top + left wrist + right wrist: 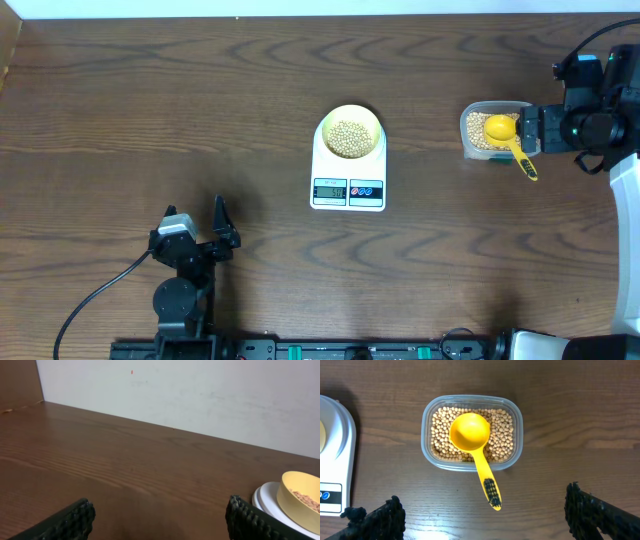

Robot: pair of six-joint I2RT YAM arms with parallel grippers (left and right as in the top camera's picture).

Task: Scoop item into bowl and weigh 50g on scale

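from overhead, the pale bowl (349,135) is sitting on the scale (348,195) at mid-table with a layer of beans (348,139) inside; the display is too small to read. the left claw (196,228) is resting well apart from it at the near left, spread wide and holding nothing. the right claw (528,130) is hanging just beside the clear tub (468,138), where the yellow scoop (503,130) is lying. from the left wrist, both fingers are showing at the bottom corners with only bare table (125,475) between them, and the bowl on the scale is peeking in at the right edge. from the right wrist, the fingers are standing fully apart and empty below the tub, and the scoop's cup is lying on the remaining beans while its handle is sticking out over the tub's near wall. the beans are looking hard, round and light, so they are likely rolling and spilling easily. the scoop is probably stiff, light plastic, and the dark ribbed end of the handle is offering the best hold.
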